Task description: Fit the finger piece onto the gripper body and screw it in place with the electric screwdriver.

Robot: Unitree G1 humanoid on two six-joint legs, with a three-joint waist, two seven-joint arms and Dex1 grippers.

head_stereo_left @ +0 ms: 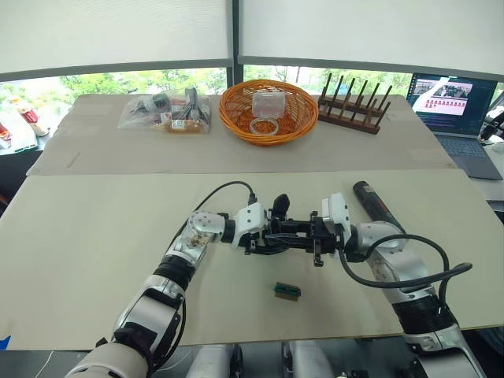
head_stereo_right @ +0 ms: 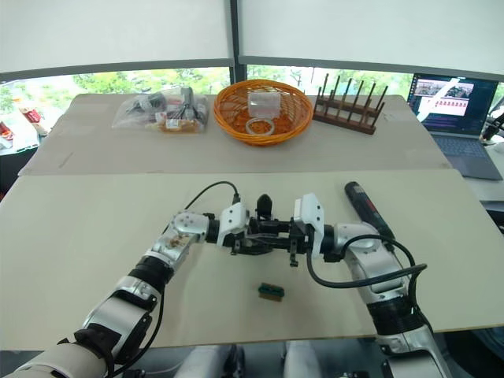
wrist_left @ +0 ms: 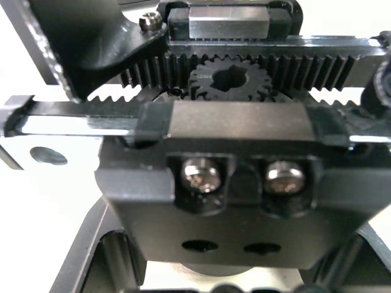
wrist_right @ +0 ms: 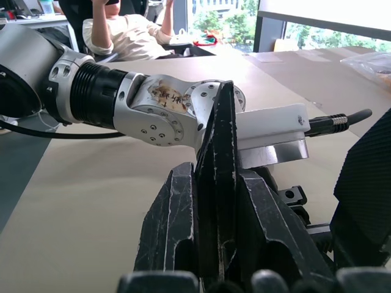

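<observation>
Mid-bench, the left tool [head_stereo_left: 264, 239] is clamping the rigid, fairly heavy gripper body [wrist_left: 232, 183], while the right tool [head_stereo_left: 303, 236] is pinching the light, stiff, slippery finger piece [wrist_right: 219, 183] by its flat sides. The electric screwdriver [head_stereo_left: 378, 203] is lying far right.

Matt black plastic gripper body [wrist_left: 232, 201] — shiny metal screws [wrist_left: 201, 175], toothed racks.

The gripper body [wrist_left: 232, 183] runs past the left wrist view's edges (its base unseen). The electric screwdriver [head_stereo_left: 376, 203], near the table's right edge, has its bit hidden behind the right arm.
</observation>
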